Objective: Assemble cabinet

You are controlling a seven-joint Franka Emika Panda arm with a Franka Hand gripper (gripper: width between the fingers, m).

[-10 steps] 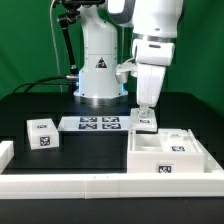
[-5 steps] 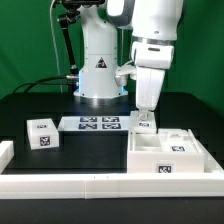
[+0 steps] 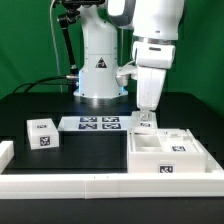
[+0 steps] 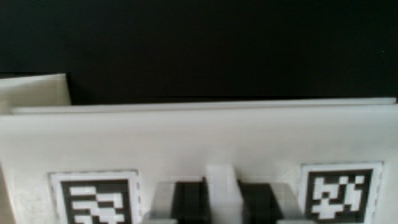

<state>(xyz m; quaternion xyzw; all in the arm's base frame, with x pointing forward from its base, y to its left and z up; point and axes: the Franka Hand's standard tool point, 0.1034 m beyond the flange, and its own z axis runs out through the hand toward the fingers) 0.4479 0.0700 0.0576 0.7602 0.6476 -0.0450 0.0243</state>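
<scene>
The white cabinet body point(image 3: 168, 155) lies at the front on the exterior view's right, open side up, with tags on its faces. A small white tagged cabinet part point(image 3: 147, 123) stands at its back edge. My gripper point(image 3: 146, 112) points straight down onto that part. In the wrist view a broad white face point(image 4: 196, 135) carries two tags, and a thin white rib point(image 4: 217, 195) stands between my dark fingers point(image 4: 178, 203). The jaws sit close against both sides of the rib. A small lone white tagged cube point(image 3: 42, 133) sits on the exterior view's left.
The marker board point(image 3: 97, 124) lies flat in front of the robot base point(image 3: 98, 75). A long white rail point(image 3: 90, 186) runs along the table's front edge, with a short white block point(image 3: 5, 152) at its end on the exterior view's left.
</scene>
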